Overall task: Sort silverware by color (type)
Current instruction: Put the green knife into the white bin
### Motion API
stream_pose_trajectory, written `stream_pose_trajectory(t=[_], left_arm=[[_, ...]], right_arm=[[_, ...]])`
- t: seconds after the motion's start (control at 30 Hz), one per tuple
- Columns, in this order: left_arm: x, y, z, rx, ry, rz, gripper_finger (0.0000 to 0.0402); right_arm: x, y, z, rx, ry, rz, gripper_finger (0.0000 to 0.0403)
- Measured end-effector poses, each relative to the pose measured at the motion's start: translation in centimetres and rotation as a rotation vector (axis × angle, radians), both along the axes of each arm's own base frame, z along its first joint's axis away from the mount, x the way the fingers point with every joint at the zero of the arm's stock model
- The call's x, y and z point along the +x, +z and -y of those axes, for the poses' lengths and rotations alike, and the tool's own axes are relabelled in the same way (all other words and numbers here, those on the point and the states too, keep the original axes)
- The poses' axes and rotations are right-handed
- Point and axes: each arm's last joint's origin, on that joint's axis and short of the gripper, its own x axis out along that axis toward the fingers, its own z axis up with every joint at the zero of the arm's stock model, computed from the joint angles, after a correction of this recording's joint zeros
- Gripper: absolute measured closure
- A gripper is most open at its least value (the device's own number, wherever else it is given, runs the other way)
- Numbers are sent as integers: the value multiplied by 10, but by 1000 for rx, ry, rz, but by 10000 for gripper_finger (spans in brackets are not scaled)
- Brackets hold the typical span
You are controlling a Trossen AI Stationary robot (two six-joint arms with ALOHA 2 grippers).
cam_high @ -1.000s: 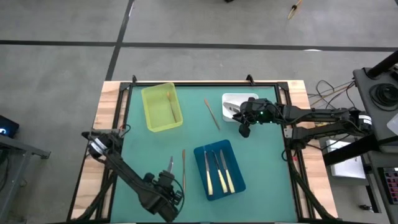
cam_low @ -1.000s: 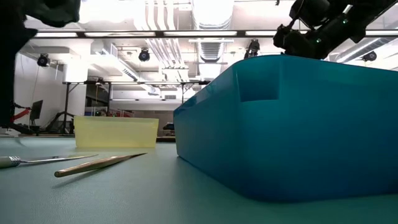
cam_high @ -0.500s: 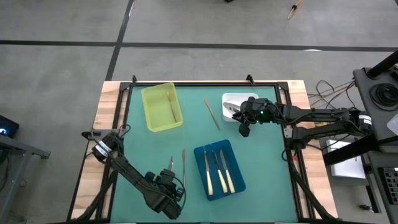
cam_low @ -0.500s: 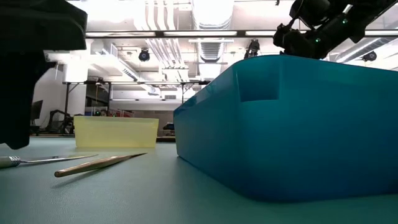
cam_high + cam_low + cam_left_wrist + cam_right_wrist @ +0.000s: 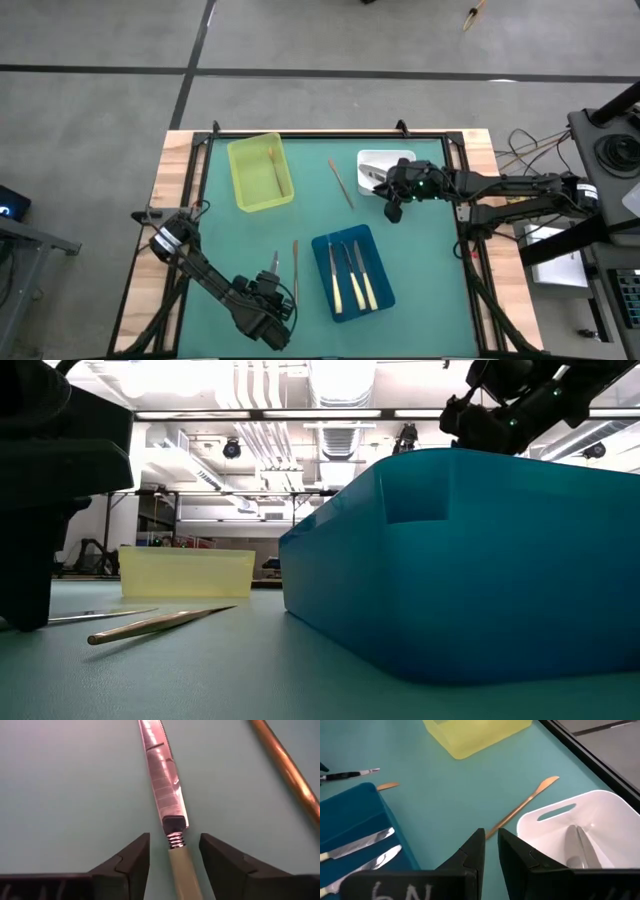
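- High view: I count three cream-handled knives (image 5: 349,274) in the blue tray (image 5: 381,295), one gold piece (image 5: 273,168) in the yellow tray (image 5: 258,172), silver pieces (image 5: 580,845) in the white tray (image 5: 372,159).
- Loose on the mat (image 5: 420,250): two gold sticks (image 5: 341,183), one cream-handled knife (image 5: 167,800).
- My left gripper (image 5: 173,865) straddles that knife's handle, fingers spread.
- My right gripper (image 5: 489,851), fingers pressed nearly together, hangs beside the white tray.

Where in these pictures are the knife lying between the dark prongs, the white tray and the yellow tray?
knife (image 5: 165,785): left wrist view, on the middle of its silver blade.
white tray (image 5: 555,817): right wrist view, on its far wall beside the handle slot.
yellow tray (image 5: 243,190): high view, on its left wall.
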Motion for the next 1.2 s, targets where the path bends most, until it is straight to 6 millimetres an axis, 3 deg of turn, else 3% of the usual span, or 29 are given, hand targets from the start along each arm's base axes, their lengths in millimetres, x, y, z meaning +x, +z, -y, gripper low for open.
stream_pose_trajectory(t=[0.13, 0.4, 0.97, 1.2], left_arm=[[0, -1, 0, -3, 2, 13, 270], [0, -3, 0, -3, 21, 35, 385], [-7, 4, -3, 62, 14, 55, 399], [-13, 15, 1, 81, -130, 32, 400]], right_arm=[[1, 0, -3, -1, 14, 0, 360], [1, 0, -4, -2, 18, 0, 360], [-1, -7, -4, 3, 17, -19, 360], [-2, -9, -4, 3, 17, -20, 360]])
